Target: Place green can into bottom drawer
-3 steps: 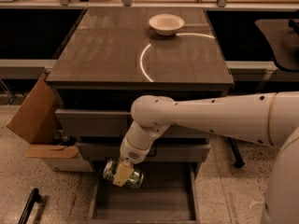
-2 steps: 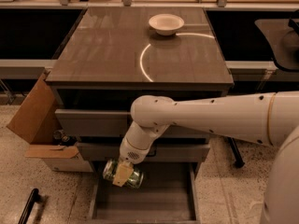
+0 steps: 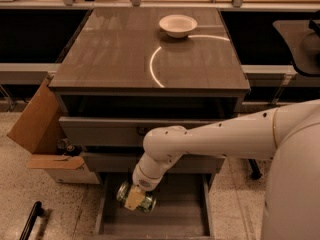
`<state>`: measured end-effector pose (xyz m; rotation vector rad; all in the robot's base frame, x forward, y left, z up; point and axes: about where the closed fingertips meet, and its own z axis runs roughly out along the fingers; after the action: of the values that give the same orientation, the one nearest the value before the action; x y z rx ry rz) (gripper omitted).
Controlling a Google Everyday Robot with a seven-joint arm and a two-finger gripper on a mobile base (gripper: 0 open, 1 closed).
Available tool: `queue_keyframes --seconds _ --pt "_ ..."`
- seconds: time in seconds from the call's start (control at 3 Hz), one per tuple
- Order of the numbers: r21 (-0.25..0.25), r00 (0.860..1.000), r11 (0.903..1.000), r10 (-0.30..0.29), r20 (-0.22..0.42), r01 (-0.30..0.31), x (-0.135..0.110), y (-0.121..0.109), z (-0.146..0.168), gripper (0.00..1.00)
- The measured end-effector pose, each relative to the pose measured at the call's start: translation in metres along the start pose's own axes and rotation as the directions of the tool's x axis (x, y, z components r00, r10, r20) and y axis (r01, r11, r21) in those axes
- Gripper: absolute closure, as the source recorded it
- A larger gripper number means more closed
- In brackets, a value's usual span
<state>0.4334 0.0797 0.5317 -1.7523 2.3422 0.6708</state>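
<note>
Grey bottom drawer (image 3: 172,216) sits open directly beneath the green can (image 3: 146,203), lying sideways, pinched by the gripper (image 3: 134,200).

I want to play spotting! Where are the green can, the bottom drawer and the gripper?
green can (image 3: 123,191), camera view, its left end
bottom drawer (image 3: 175,219), camera view, its bare floor
gripper (image 3: 135,199), camera view, clamped round the can's middle, above the drawer
</note>
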Motion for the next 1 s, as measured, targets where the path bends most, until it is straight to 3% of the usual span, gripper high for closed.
queue_keyframes --seconds 0.33,0.67,1.0 --pt "0.018 0.998 0.9979 0.062 0.033 -0.063 0.023 -0.014 0.042 1.00" --pt "0.026 0.987 0.9925 0.116 0.111 -0.119 0.043 -0.032 0.082 1.00" --pt "0.009 0.968 0.9869 0.156 0.195 -0.161 0.060 -0.049 0.115 1.00"
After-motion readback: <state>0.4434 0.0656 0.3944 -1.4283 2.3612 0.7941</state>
